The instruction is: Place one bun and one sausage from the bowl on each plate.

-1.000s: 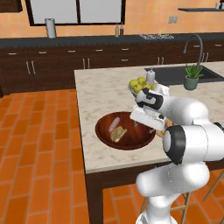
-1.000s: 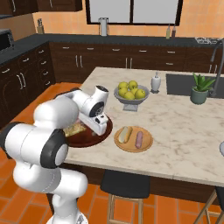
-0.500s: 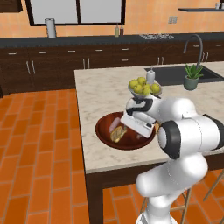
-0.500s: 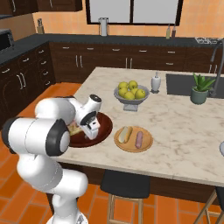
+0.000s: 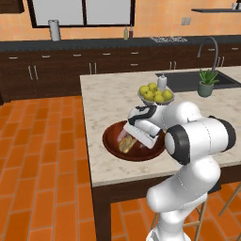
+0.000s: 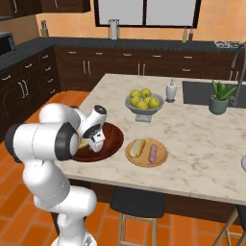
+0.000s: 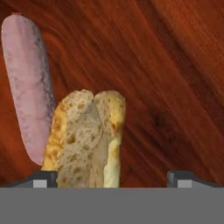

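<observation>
Two items lie in the brown bowl point(image 5: 113, 143) near the counter's point(image 6: 202, 153) front edge: a split bun point(image 7: 89, 140) and a pinkish sausage point(image 7: 28, 85) just beside it. Jaws are released, spread wide and low over the bun, one fingertip point(image 7: 43, 178) at its side. Another bun point(image 6: 138, 147) and sausage point(image 6: 153, 153) sit on the orange-tan plate point(image 6: 146, 161) beside the bowl

In the bowl point(image 5: 113, 146) lie one bun point(image 7: 87, 140) and one sausage point(image 7: 28, 83). One orange plate point(image 6: 162, 158) carries one bun point(image 6: 138, 147) and one sausage point(image 6: 153, 153). One grey fruit bowl point(image 6: 142, 112), one potted plant point(image 6: 219, 97) and one small bottle point(image 6: 171, 90) stand on the counter point(image 6: 202, 144).
</observation>
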Controlling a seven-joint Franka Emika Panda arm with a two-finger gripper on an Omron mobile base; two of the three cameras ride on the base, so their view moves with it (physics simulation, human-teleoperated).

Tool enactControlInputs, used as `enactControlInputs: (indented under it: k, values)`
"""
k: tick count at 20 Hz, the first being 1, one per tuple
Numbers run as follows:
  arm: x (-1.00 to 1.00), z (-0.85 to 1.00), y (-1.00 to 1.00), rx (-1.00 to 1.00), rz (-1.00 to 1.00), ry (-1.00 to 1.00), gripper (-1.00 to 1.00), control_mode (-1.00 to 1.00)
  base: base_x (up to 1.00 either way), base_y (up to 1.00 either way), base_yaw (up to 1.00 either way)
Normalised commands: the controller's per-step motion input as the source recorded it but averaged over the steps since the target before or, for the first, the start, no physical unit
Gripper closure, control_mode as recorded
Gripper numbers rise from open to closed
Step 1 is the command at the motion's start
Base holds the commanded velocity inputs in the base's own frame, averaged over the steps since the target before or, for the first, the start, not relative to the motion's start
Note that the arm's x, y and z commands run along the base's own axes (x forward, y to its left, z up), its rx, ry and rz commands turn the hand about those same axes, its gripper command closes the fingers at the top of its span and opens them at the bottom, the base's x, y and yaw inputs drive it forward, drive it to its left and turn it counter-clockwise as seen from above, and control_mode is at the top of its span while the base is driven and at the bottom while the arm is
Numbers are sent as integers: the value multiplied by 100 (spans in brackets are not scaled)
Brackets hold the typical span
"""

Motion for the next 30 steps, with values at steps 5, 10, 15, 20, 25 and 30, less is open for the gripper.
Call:
enactControlInputs:
  k: [5,10,15,20,25,30]
  values:
    - [1,-31,0,0,-6,-8,-100,-100,0,0,0]
    - [15,-7,10,0,-7,-4,-100,-100,0,0,0]
    - [3,-3,8,0,-3,0,-100,-100,0,0,0]
    - [0,0,0,0,0,0,-100,-100,0,0,0]
    - [0,0,0,0,0,0,100,-100,0,0,0]
    - [0,0,0,0,0,0,100,-100,0,0,0]
